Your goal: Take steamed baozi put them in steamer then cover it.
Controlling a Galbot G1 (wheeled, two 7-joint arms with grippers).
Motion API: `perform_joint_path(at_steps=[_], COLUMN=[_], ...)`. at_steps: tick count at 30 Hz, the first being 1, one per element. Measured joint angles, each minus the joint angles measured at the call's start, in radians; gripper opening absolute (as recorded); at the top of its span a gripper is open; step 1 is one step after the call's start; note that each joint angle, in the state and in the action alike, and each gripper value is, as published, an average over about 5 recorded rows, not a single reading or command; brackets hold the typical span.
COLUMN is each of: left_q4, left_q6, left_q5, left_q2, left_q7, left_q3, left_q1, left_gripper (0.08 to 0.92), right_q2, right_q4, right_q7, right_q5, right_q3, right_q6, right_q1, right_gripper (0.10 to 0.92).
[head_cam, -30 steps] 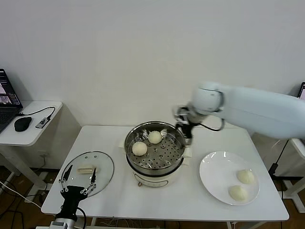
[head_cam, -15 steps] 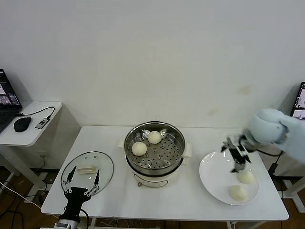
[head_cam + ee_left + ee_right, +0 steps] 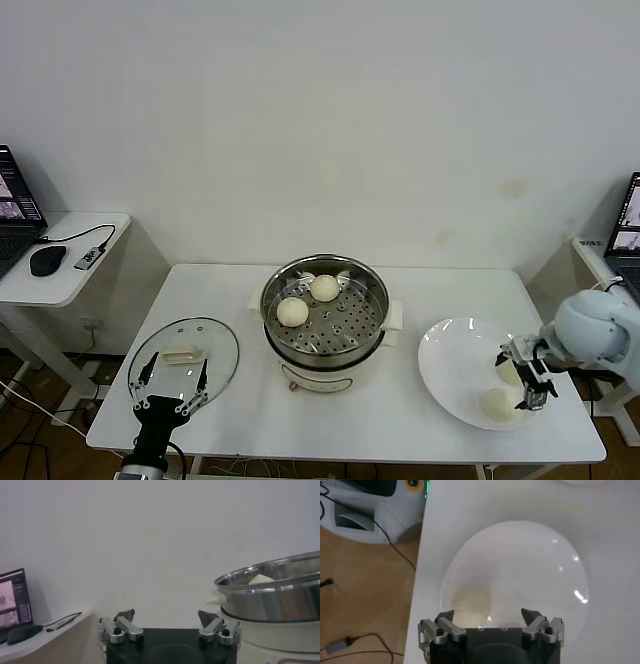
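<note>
While two steamed baozi (image 3: 308, 300) already sit on the perforated tray of the steamer (image 3: 325, 318), the relation our next move turns on lies at the white plate (image 3: 455, 370), where the other two buns (image 3: 498, 402) wait. The right gripper (image 3: 526, 373) hangs over the plate's outer edge with its fingers spread and nothing between them. In the head view one bun lies just inward of it, partly hidden behind the fingers, and the second lies nearer the table's front edge. In the right wrist view, we see the plate (image 3: 520, 560) below the open fingers and a pale bun (image 3: 472, 602) just ahead of one finger, off-centre rather than between the two. We judge that the claw must shift sideways before it closes. The buns are round, so no long axis matters.

The right arm is plainly the nearer one (the left is across the table). The left gripper (image 3: 172, 388) hovers, fingers apart and empty, over the near rim of the cover (image 3: 185, 362), which lies flat on the table (image 3: 350, 420) beside the steamer.
</note>
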Motion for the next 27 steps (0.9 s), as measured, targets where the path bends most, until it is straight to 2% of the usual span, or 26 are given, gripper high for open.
perform_joint_path(at_steps=[19, 27], left_q4=[0.008, 0.011], left_q6=[-0.001, -0.002], left_q5=[0.005, 0.004], left_q2=[-0.005, -0.005], left_q7=[0.000, -0.001], left_q3=[-0.011, -0.011], left_q1=[0.001, -0.002], left_gripper=[0.823, 0.823], right_q2=[0.087, 0.095], right_q4=[-0.117, -0.134], right_q7=[0.031, 0.031], right_q5=[-0.054, -0.056], right_q3=[0.262, 0.297], right_q6=[0.013, 0.003], right_q1=[-0.312, -0.331], right_gripper=[0.815, 0.653])
